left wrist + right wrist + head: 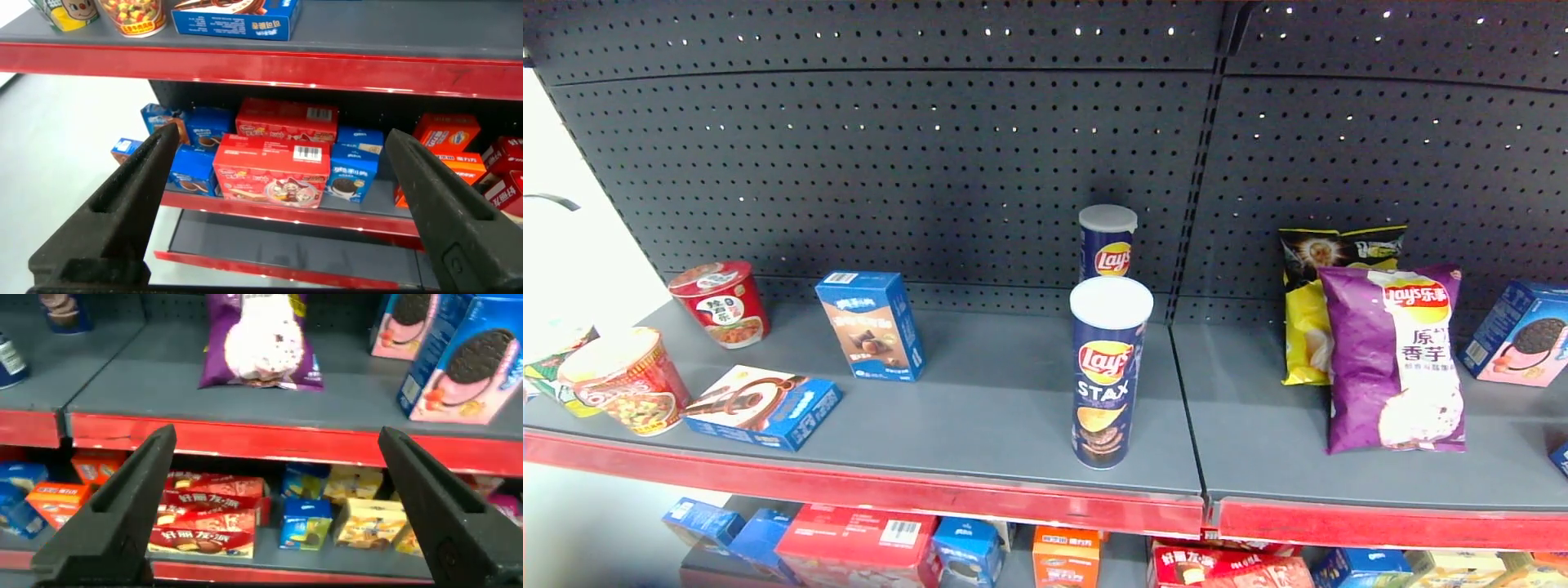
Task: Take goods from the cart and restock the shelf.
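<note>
Jaws wide apart, bases cut off

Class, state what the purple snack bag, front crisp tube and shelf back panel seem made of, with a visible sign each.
Purple snack bag: likely glossy plastic film; it creases and shines. Front crisp tube: probably printed card, rigid, straight-sided; white lid looks plastic. Back panel: seemingly dark painted metal, punched with regular holes.

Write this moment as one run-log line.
left gripper: open, empty | right gripper: open, empty | shelf: front chip can upright
</note>
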Controlling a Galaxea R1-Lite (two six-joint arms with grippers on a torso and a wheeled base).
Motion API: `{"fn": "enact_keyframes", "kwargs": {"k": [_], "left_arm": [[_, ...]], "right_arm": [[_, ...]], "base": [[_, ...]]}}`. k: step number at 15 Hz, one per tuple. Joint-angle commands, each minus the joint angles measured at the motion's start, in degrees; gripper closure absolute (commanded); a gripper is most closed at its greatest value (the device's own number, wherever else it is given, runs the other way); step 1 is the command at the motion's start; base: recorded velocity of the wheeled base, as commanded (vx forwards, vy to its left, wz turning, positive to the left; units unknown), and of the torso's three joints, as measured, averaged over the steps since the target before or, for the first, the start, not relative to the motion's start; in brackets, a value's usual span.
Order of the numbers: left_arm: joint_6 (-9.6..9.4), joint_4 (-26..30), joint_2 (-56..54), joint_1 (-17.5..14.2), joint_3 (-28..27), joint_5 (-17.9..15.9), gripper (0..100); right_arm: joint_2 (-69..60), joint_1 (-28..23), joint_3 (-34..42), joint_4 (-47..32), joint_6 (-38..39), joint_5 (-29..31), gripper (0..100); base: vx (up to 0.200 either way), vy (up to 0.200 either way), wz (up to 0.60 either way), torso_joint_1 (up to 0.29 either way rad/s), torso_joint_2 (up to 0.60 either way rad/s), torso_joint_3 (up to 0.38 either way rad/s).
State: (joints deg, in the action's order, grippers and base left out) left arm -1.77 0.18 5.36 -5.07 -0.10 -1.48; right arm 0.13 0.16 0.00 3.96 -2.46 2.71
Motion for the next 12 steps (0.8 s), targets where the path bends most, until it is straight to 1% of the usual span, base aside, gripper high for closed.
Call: {"fn": "enact_keyframes", "kwargs": {"k": [1, 2, 3, 12], "left_arm": [[0.01, 0.0, 0.1, 0.0, 0.0, 0.0, 0], [0.10, 0.0, 0.1, 0.0, 0.0, 0.0, 0], [0.01, 0.0, 0.1, 0.0, 0.0, 0.0, 0], [0.01, 0.0, 0.1, 0.0, 0.0, 0.0, 0]], "right_arm": [[0.0, 0.0, 0.0, -1.0, 1.0, -1.5, 0], [0.0, 0.0, 0.0, -4.5, 1.1, -2.0, 0], [0.0, 0.0, 0.0, -3.5, 1.0, -2.4, 0], [0.0, -0.1, 0.0, -3.6, 1.6, -2.5, 0]], "base": [[0.000, 0.000, 0.00, 0.000, 0.00, 0.000], [0.000, 0.000, 0.00, 0.000, 0.00, 0.000], [0.000, 0.000, 0.00, 0.000, 0.00, 0.000], [0.000, 0.000, 0.00, 0.000, 0.00, 0.000]]}}
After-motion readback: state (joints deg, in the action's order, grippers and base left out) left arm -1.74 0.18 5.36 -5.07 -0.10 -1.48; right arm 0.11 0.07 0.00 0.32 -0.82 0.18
